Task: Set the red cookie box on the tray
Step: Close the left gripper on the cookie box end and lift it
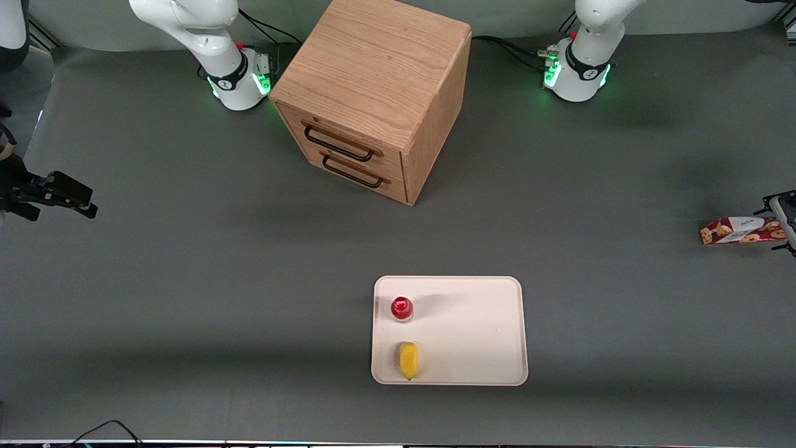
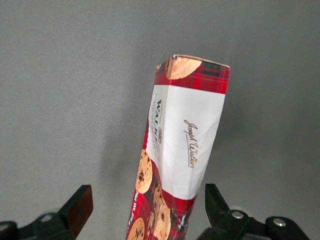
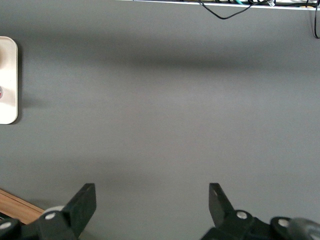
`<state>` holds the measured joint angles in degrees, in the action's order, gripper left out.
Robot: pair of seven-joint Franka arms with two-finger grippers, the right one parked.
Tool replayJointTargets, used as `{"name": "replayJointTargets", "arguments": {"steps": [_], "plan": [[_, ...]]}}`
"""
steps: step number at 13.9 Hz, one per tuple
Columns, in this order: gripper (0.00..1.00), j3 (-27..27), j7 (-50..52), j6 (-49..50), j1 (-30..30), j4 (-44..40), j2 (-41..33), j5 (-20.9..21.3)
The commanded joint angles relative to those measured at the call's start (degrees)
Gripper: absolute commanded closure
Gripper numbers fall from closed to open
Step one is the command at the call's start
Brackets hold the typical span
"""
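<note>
Gripper point(image 1: 785, 219) mostly cut by front view's edge; red cookie box point(image 2: 177, 160) btm end cropped in wrist view.

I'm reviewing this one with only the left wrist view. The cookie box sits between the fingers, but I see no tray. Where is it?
Observer: The tray lies nearer the front camera than the wooden cabinet. The red cookie box is well away from it, toward the working arm's end of the table.
Operator: Is anything on it?
Observer: A red-capped bottle and a yellow object sit along one short side.
Operator: And the gripper?
Observer: The gripper is at the box's end farthest from the tray.
</note>
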<state>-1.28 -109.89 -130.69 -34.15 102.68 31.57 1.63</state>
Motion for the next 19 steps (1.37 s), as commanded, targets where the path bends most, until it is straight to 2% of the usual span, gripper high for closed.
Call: {"name": "replayJointTargets", "arguments": {"steps": [1, 2, 3, 4, 5, 6, 12, 16, 19], "plan": [[0.06, -0.7, -1.4, -3.6, -0.3, 2.4, -0.6, 0.4], [0.19, -0.8, -1.3, -4.0, -0.3, 2.4, -0.5, 0.4], [0.39, -0.8, -1.3, -4.0, -0.3, 2.4, -0.5, 0.4], [0.67, -0.8, -1.3, -4.0, -0.3, 2.4, -0.5, 0.5], [0.90, -0.8, -1.3, -4.0, -0.2, 2.4, -0.5, 0.5], [1.00, -0.8, -1.2, -3.9, -0.1, 2.4, -0.6, 0.5], [1.00, -0.8, 2.3, -2.7, 0.6, 1.6, -1.7, 0.4], [1.00, -0.7, 20.1, 6.0, 5.7, -2.2, -6.1, 0.4], [1.00, -0.6, 39.7, 16.4, 11.4, -7.7, -9.1, 0.2]]}}
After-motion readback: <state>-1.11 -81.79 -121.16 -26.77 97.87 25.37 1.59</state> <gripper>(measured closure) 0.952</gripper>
